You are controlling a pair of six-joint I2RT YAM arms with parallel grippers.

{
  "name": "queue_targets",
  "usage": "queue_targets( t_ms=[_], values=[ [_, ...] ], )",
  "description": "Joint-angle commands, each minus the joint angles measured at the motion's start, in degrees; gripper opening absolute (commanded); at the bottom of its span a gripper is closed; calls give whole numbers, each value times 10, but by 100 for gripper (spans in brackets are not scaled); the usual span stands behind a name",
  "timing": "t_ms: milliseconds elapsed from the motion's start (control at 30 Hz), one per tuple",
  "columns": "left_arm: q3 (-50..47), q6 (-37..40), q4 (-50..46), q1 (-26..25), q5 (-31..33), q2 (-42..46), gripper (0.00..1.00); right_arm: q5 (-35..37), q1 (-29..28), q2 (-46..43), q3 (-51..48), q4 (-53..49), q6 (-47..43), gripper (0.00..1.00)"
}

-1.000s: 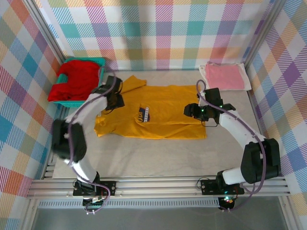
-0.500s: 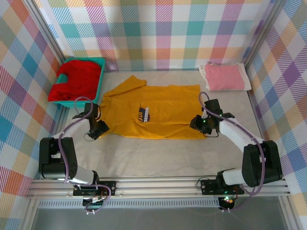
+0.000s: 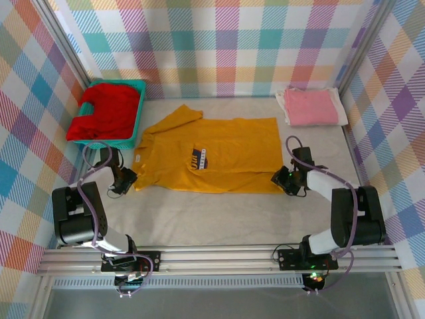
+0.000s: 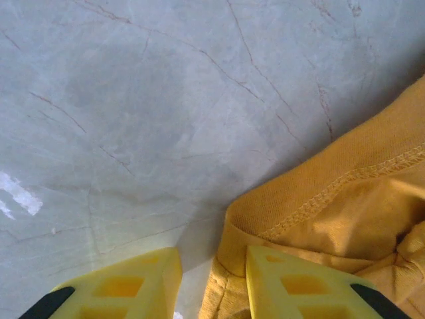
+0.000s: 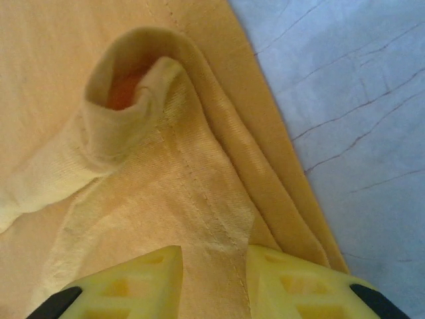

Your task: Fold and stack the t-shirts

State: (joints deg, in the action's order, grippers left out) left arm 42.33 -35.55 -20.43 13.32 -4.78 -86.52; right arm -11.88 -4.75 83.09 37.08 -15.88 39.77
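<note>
Mustard t-shirt point(image 3: 219, 156) hem under part-open right gripper point(image 5: 214, 276); left gripper point(image 4: 214, 279) apart, straddling its opposite edge.

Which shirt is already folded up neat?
The pink t-shirt, a tidy rectangle in the right corner. The yellow t-shirt lies spread out, and the red t-shirt is heaped in the basket.

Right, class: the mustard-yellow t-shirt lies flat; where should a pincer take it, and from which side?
Pinch the mustard-yellow t-shirt at its two near corners, coming down from the near side: spread flat, only its edges give cloth to lift.
</note>
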Motion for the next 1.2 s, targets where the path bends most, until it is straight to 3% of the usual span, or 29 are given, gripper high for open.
queue_targets(
  t_ms=[0, 200, 333, 533, 600, 633, 800, 1167],
  values=[
    [6, 14, -11, 16, 23, -14, 34, -24, 22, -1, -26, 39, 27, 31],
    [29, 63, -50, 10, 70, 39, 37, -10, 50, -21, -27, 21, 9, 31],
    [65, 94, -103, -17, 66, 64, 37, -33, 68, -28, -10, 16, -25, 31],
    [35, 21, -94, -121, 13, 129, 30, -74, 56, -45, 18, -4, -52, 29],
    [8, -19, -66, -146, 6, 144, 20, -74, 45, -50, 20, -4, -50, 29],
    [-5, -28, -48, -150, 2, 147, 20, -77, 40, -50, 21, -1, -49, 28],
    [-24, -34, -11, -135, 29, 117, 20, -92, 11, -36, 32, 9, -45, 28],
    [-43, -64, 107, -82, -23, -9, 15, -83, 1, -47, 39, 11, -39, 28]
  ],
)
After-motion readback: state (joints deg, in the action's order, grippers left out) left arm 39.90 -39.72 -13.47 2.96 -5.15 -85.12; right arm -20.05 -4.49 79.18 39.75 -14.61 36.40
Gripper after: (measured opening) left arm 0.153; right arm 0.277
